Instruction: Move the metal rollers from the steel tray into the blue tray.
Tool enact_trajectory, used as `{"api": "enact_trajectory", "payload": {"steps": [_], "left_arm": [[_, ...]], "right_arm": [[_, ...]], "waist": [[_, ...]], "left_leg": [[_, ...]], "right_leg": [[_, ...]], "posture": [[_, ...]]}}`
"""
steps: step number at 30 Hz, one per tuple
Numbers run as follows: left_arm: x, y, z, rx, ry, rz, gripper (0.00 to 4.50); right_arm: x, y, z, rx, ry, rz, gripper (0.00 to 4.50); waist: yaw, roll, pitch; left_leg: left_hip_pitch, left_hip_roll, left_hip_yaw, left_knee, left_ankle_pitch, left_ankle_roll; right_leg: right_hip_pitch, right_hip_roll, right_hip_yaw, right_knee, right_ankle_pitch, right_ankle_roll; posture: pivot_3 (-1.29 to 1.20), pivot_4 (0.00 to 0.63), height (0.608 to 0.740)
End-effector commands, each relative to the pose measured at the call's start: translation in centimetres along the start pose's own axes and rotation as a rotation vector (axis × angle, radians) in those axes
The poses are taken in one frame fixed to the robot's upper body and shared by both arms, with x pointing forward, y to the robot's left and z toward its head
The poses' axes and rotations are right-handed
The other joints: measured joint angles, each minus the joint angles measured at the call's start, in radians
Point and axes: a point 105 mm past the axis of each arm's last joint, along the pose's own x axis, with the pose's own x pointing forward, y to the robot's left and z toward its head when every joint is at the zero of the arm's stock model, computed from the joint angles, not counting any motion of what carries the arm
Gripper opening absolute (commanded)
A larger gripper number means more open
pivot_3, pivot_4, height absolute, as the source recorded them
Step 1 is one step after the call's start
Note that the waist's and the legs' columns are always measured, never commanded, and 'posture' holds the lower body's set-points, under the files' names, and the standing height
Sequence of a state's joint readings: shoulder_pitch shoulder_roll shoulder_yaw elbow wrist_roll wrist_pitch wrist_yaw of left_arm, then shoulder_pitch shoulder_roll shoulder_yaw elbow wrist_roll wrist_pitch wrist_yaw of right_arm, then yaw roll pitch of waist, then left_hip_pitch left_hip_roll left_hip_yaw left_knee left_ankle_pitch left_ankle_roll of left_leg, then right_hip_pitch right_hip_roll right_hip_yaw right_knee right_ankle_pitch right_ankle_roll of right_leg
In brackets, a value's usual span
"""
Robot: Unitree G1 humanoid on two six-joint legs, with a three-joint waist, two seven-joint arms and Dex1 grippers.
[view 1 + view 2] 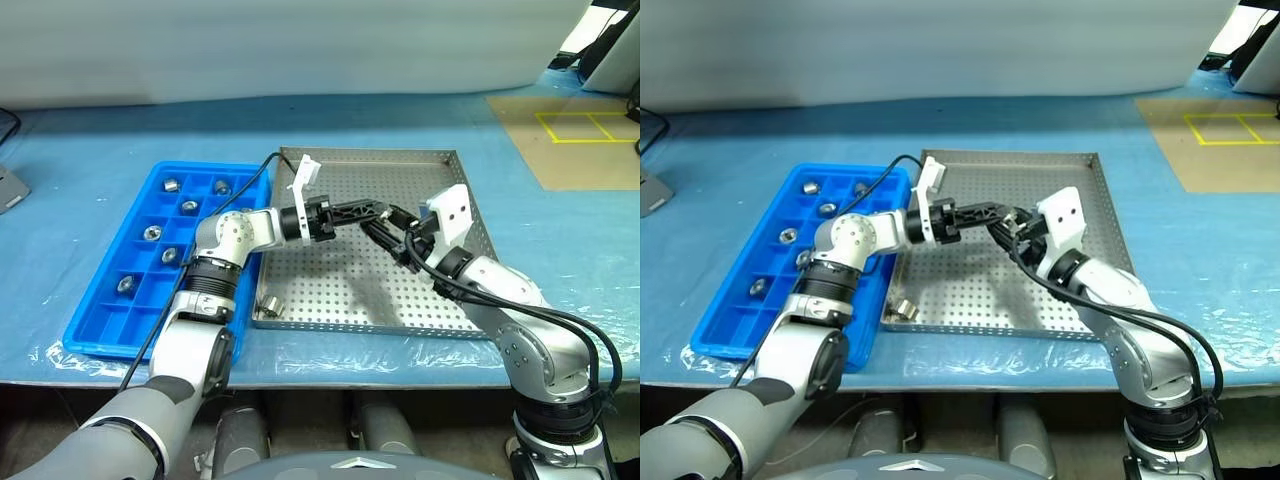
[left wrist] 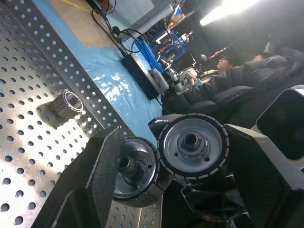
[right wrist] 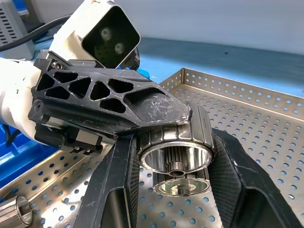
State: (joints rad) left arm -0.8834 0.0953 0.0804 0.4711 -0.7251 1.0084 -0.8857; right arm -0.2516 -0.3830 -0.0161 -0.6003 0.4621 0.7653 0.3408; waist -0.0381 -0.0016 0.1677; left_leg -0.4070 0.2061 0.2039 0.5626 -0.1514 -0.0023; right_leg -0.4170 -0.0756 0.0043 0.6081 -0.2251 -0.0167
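Both grippers meet above the middle of the steel tray (image 1: 440,170). In the left wrist view my left gripper (image 2: 173,137) has two metal rollers (image 2: 135,166) side by side between its fingers, and each finger touches one. The right wrist view shows my right gripper (image 3: 173,142) shut on the upper roller (image 3: 175,149) from the sides, with a left finger lying over it. One loose roller (image 1: 270,306) lies at the steel tray's front left corner. To the left, the blue tray (image 1: 100,330) holds several rollers (image 1: 172,185) in separate compartments.
Both trays sit on a table with a blue cover (image 1: 90,140). A brown patch with yellow tape (image 1: 580,140) lies at the far right of the table. In the left wrist view, seated people (image 2: 237,71) and cables show beyond the table.
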Motion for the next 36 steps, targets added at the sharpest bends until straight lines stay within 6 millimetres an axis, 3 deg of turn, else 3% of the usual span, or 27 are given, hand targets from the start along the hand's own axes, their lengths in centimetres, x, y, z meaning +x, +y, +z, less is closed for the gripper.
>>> {"api": "enact_trajectory", "payload": {"steps": [1,4,8,14,18,22,28,34,36], "left_arm": [[-2.3,-1.0,5.6,0.114,-0.183,0.033,3.13],[-2.8,-2.2,7.1,0.113,-0.24,-0.004,3.13],[-2.5,-2.9,6.8,0.099,-0.241,-0.022,3.13],[-1.8,-2.0,5.6,0.1,-0.198,0.04,3.13],[-2.4,-0.8,4.6,0.166,-0.145,0.1,3.13],[-3.8,1.7,5.1,0.231,-0.175,0.213,3.13],[-3.7,0.7,4.6,0.393,-0.194,0.144,3.13],[-3.3,0.0,3.5,0.59,-0.156,0.112,3.13],[-3.6,0.0,4.2,0.62,-0.189,0.125,3.13]], "right_arm": [[3.8,-2.3,-4.9,0.01,0.022,-0.041,1.63],[4.4,-2.3,-5.1,-0.018,0.007,-0.027,1.63],[4.7,-2.1,-5.4,-0.027,-0.005,-0.016,1.63],[4.9,-2.0,-5.5,-0.031,-0.005,-0.005,1.63],[4.9,-2.2,-5.4,-0.028,-0.012,-0.012,1.63],[4.7,-2.6,-3.7,0.126,-0.097,-0.033,1.63],[3.5,-2.6,0.3,0.323,-0.221,0.044,1.63],[3.1,-2.2,0.2,0.351,-0.181,0.07,1.63],[3.1,-2.3,0.0,0.351,-0.171,0.061,1.63]], "waist": [[-0.02,-0.002,0.0],[-0.021,0.003,0.001],[0.002,0.0,0.003],[0.006,0.0,0.003],[-0.001,0.0,0.003],[-0.005,0.0,0.003],[-0.001,0.0,0.003],[0.003,0.0,0.003],[0.003,0.0,0.003]], "left_leg": [[0.003,0.002,0.0,0.002,0.0,0.0],[0.001,0.0,0.0,0.002,0.001,-0.001],[-0.006,-0.001,-0.002,0.003,0.0,0.001],[-0.009,0.0,-0.001,0.009,-0.003,0.011],[-0.007,0.001,-0.001,0.009,-0.002,0.008],[-0.004,0.001,-0.001,0.009,-0.001,0.003],[-0.005,0.001,-0.001,0.007,-0.001,0.005],[-0.004,0.001,-0.001,0.005,0.0,0.007],[-0.004,0.001,-0.001,0.005,0.0,0.005]], "right_leg": [[0.002,0.001,0.0,0.0,0.001,-0.002],[0.001,0.001,0.0,0.002,0.002,-0.002],[-0.001,0.0,-0.003,-0.002,0.002,-0.002],[-0.001,-0.001,-0.003,-0.001,0.002,-0.002],[-0.001,0.0,-0.003,0.0,0.002,-0.002],[0.0,0.0,-0.002,0.002,0.003,-0.002],[0.0,0.0,-0.002,-0.001,0.003,-0.002],[0.0,0.0,-0.003,-0.001,0.003,-0.002],[0.0,0.0,-0.003,-0.001,0.003,-0.002]], "posture": [[-0.41,0.15,0.74],[-0.4,0.15,0.74],[-0.4,0.15,0.74],[-0.4,0.15,0.74],[-0.4,0.15,0.74],[-0.41,0.15,0.74],[-0.41,0.15,0.74],[-0.4,0.15,0.74],[-0.4,0.15,0.74]]}}
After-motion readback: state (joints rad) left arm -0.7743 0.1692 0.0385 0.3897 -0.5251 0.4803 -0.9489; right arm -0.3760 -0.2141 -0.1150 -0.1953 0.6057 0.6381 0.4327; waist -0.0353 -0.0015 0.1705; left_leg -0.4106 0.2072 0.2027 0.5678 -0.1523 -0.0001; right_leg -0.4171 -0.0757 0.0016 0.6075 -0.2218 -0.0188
